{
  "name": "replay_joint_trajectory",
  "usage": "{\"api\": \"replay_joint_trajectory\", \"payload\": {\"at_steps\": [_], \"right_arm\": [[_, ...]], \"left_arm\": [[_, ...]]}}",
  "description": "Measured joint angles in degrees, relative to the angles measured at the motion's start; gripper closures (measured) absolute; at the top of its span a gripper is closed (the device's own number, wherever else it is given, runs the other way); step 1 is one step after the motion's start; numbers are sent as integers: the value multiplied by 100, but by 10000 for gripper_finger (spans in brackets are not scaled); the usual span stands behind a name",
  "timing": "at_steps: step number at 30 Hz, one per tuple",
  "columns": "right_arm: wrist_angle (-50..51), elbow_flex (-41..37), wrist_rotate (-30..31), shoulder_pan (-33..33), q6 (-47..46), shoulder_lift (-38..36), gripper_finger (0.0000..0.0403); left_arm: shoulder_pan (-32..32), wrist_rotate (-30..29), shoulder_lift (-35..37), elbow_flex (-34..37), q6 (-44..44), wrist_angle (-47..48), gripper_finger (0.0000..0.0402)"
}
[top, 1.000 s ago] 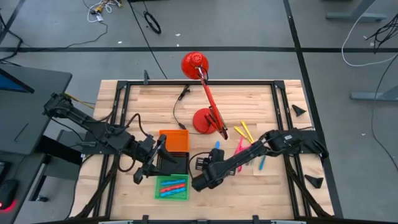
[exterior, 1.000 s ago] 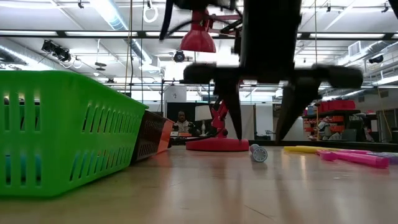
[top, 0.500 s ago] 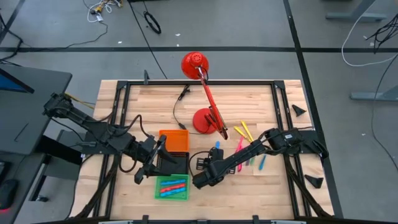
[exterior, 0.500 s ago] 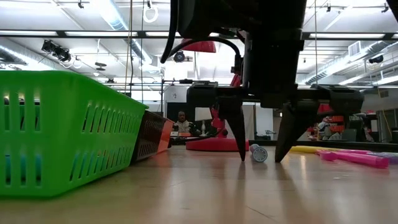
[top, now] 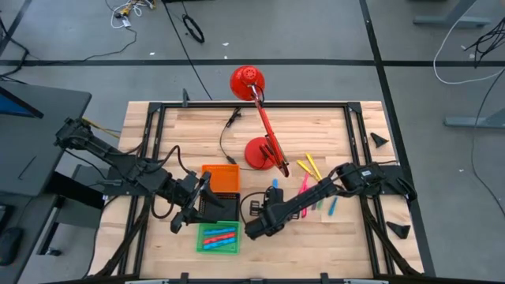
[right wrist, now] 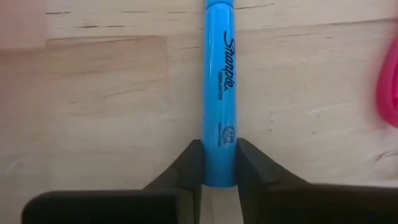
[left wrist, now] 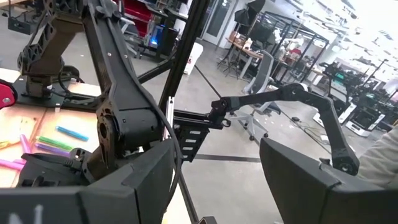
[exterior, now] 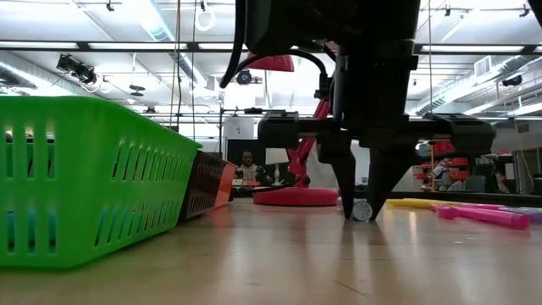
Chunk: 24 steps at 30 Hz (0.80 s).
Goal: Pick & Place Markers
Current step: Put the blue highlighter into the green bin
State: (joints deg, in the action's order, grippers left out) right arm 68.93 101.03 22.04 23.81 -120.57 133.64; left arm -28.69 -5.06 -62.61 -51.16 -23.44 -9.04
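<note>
Right pincer (right wrist: 219,163) closed on the blue marker (right wrist: 219,81) lying on the desk (right wrist: 106,93), its long axis pointing straight ahead; left pincer (left wrist: 214,174) open

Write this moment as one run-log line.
right hand: shut on blue plastic marker, lying on wooden table | left hand: open, above black tray
</note>
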Motion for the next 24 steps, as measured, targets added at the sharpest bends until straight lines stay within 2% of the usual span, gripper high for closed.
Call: {"api": "replay_joint_trajectory", "payload": {"at_steps": [4, 8, 16, 24], "right_arm": [[-7, -9, 12, 46, 14, -25, 338], [-24, -45, -89, 135, 453, -187, 337], [181, -33, -150, 453, 1395, -937, 339], [111, -24, -118, 577, 3174, -1642, 339]], "left_arm": [[0, 0, 0, 0, -1, 0, 158], [0, 0, 0, 0, -2, -1, 158], [0, -338, 0, 0, 2, -5, 158], [0, -786, 0, 0, 4, -11, 158]]}}
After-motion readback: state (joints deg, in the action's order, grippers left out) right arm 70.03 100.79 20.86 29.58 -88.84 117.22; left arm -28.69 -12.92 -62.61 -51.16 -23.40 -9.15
